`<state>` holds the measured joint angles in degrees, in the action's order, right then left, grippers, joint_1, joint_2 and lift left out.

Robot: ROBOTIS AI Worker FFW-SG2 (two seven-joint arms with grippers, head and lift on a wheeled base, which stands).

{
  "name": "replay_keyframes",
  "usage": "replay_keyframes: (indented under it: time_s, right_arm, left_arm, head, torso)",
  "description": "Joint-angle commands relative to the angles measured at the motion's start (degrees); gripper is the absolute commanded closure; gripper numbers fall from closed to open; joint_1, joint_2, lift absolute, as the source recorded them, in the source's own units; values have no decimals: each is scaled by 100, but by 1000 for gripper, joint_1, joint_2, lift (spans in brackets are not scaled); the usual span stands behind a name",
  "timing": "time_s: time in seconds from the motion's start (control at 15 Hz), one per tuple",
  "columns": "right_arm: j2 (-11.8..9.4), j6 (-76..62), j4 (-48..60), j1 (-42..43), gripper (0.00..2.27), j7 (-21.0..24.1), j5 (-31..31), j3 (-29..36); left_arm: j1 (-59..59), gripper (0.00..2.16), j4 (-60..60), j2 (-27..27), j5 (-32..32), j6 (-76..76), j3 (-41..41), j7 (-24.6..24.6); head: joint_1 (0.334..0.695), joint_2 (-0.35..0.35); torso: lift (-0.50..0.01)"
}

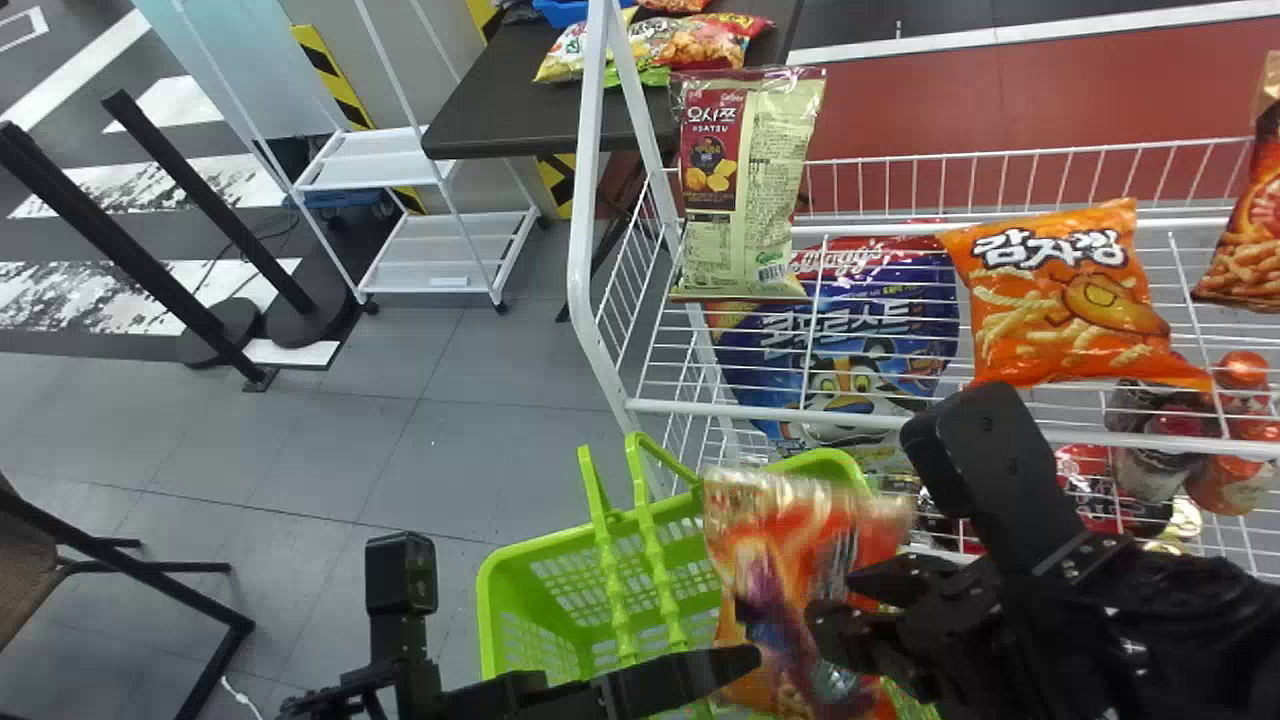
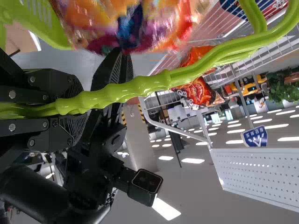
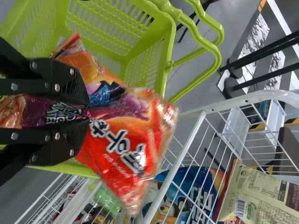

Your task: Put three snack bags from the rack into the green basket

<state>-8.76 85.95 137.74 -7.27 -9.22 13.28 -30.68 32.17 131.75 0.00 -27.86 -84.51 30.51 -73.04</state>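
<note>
My right gripper [image 1: 842, 605] is letting go of an orange-red snack bag [image 1: 775, 520] over the right part of the green basket [image 1: 545, 615]. In the right wrist view the fingers of the right gripper [image 3: 84, 108] open around the bag [image 3: 122, 142] at its middle, against the basket [image 3: 161, 39]. At the bottom of the head view is my left gripper [image 1: 700, 680]; in the left wrist view the left gripper [image 2: 79, 108] is shut around the green basket handle [image 2: 140, 87]. On the rack [image 1: 700, 408], a beige bag [image 1: 745, 190] and an orange bag [image 1: 1065, 300] stand apart.
A blue cereal bag [image 1: 860, 350] lies behind the rack's front wires, with another orange bag [image 1: 1250, 235] at the far right. Behind the rack is a dark table [image 1: 500, 105]. White shelving [image 1: 385, 157] and black posts [image 1: 210, 205] stand at the left.
</note>
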Motion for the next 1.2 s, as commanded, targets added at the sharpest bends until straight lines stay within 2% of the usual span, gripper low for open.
replay_keyframes:
  time_s: [0.0,0.4,0.53,0.8,1.13]
  right_arm:
    - [-3,15,16,-11,46,-1,237,106]
    - [-20,-1145,-318,270,26,219,105,1047]
    - [-11,-1339,-617,472,26,298,123,1337]
    - [156,-1427,-1232,859,26,465,114,1750]
    - [243,-1708,-1742,1096,26,685,87,2181]
  left_arm:
    - [0,2148,-9,0,0,0,8,-9]
    - [9,2152,18,0,0,0,8,-35]
    - [18,2148,18,0,0,0,-1,-26]
    - [44,2152,18,0,0,0,8,-53]
    - [114,2152,9,0,0,0,26,-79]
  head:
    - [695,350]
    - [695,350]
    - [695,295]
    - [695,181]
    - [695,104]
  torso:
    - [0]
    - [0]
    - [0]
    - [0]
    - [0]
